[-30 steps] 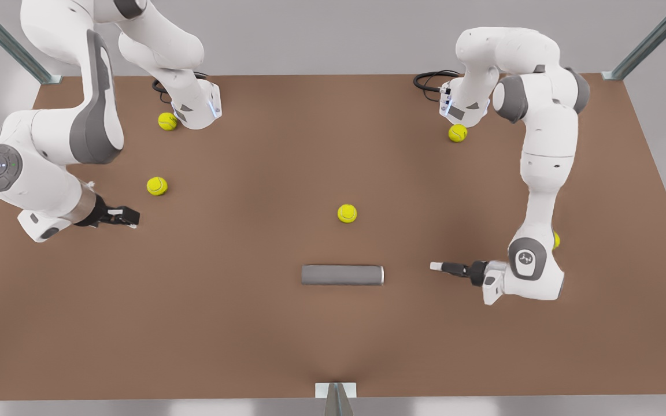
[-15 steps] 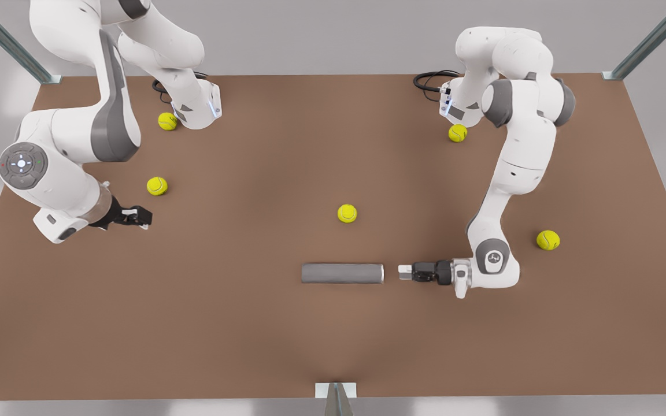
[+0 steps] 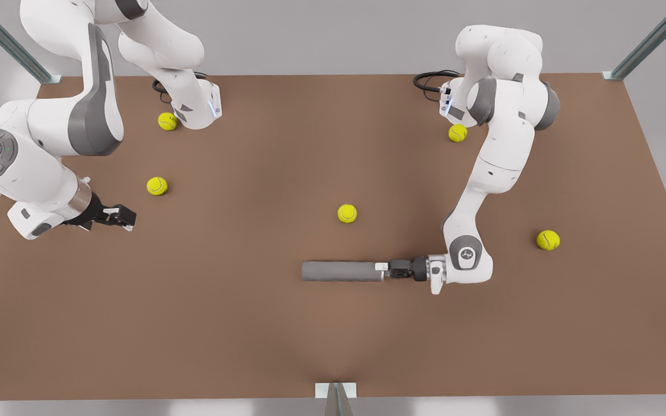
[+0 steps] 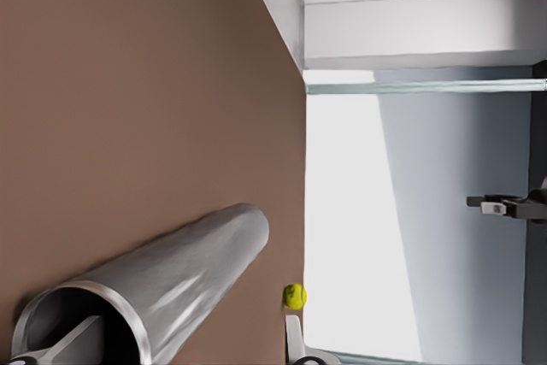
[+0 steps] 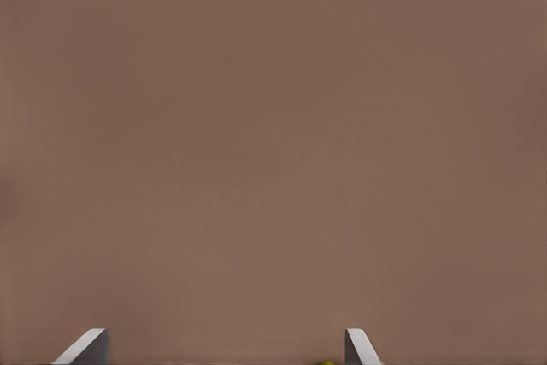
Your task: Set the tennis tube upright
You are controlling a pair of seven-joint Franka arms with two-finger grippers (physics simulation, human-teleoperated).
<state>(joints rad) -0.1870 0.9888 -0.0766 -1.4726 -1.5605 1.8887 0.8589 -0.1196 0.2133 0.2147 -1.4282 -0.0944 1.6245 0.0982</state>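
Observation:
The tennis tube (image 3: 341, 271) is a grey cylinder lying flat on the brown table (image 3: 252, 323), lengthwise across the front view. Its silvery-rimmed open end (image 4: 81, 314) faces my left gripper (image 3: 381, 267), which has come in low from the front view's right. In the left wrist view the tennis tube (image 4: 171, 271) is close up. My left gripper (image 4: 184, 350) is open: one finger (image 4: 81, 335) sits in the tube's mouth, the other finger (image 4: 295, 339) outside the wall. My right gripper (image 3: 124, 217) hovers open, far off at the front view's left, over bare table (image 5: 273, 160).
Several yellow tennis balls lie loose: one (image 3: 347, 213) just behind the tube, one (image 3: 548, 240) behind the left arm's wrist, one (image 3: 156, 185) near the right gripper, two at the arm bases (image 3: 167, 121) (image 3: 457, 133). A bracket (image 3: 336, 390) marks the near edge.
My left gripper has slid low toward the front view's left and reached the tube's rimmed end. The tube still lies flat. The right arm swayed slightly and stayed far from it.

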